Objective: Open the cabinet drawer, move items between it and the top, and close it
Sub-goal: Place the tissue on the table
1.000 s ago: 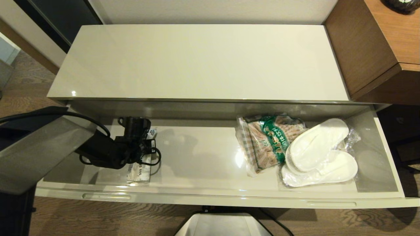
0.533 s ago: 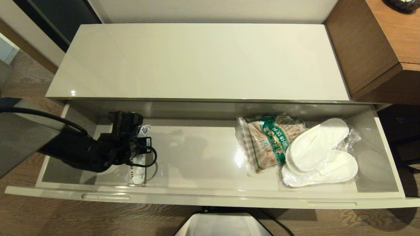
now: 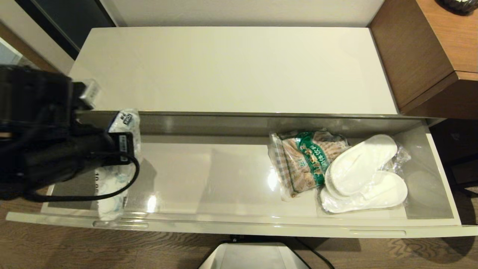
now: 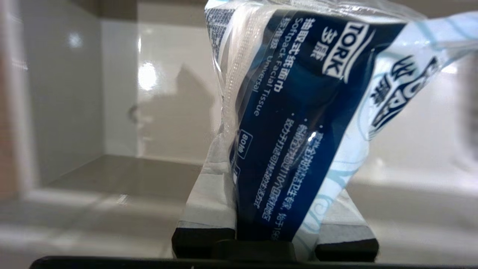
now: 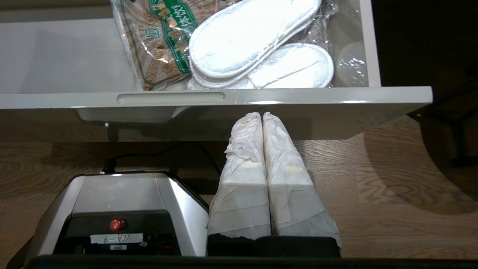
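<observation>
The left gripper [image 3: 112, 149], a second ago low inside the drawer [image 3: 239, 228] with its fingers around the flat white pack [image 3: 117, 164], now sits higher and further toward the drawer's left end, close beside the cabinet's front edge. The pack has left the drawer floor: it hangs pinched between the gripper's fingers [image 4: 209, 209], drooping below them, where earlier it lay flat under the gripper.

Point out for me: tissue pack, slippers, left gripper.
tissue pack [image 4: 298, 123]: left wrist view, on the dark blue printed face.
slippers [image 3: 360, 160]: head view, on the upper slipper's white sole.
left gripper [image 4: 274, 220]: left wrist view, midway between the taped fingertips clamping the pack.
</observation>
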Controlling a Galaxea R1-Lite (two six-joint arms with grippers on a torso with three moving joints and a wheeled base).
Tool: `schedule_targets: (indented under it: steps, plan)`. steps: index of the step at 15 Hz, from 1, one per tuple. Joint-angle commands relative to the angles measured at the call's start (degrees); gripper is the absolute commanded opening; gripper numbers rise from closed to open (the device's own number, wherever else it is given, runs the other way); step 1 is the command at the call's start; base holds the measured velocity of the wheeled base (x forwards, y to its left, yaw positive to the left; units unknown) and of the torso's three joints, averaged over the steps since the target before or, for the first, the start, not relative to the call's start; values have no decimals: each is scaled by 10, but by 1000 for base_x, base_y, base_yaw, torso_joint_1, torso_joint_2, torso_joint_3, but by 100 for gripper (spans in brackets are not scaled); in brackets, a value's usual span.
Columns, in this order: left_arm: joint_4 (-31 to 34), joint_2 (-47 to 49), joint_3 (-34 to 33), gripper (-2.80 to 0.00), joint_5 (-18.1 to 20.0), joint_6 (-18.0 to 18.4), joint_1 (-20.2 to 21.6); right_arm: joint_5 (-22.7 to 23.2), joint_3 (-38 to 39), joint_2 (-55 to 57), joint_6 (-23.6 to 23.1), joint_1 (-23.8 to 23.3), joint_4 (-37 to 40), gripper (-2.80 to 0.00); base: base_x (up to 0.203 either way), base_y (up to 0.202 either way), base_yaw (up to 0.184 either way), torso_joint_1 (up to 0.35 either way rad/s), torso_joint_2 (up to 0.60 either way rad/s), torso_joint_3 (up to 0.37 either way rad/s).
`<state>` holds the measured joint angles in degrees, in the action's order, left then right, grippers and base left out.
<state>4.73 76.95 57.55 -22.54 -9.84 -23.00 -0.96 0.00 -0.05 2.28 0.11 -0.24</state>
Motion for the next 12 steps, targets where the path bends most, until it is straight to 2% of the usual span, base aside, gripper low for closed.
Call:
schedule_targets:
  steps: [1,3,4,7,9,11,12]
  plan:
    - [152,-117,71,-280,-2,-1,-35,0,2,-8,0,0,0,-280,0,0,0,0,0,0]
    - [201,-133,106,-280,-3,2,-51,0,2,-8,0,0,0,-280,0,0,0,0,0,0]
    - [197,-128,111,-280,-4,2,-51,0,2,-8,0,0,0,-280,0,0,0,0,0,0]
    - [150,-68,148,-280,-7,2,-45,0,2,-8,0,0,0,-280,0,0,0,0,0,0]
    - [99,19,190,-280,-8,5,-29,0,2,-8,0,0,0,-280,0,0,0,0,0,0]
    - [52,124,260,-280,-17,10,-17,0,2,-8,0,0,0,-280,0,0,0,0,0,0]
    - [32,185,316,-280,-27,15,-12,0,1,-8,0,0,0,-280,0,0,0,0,0,0]
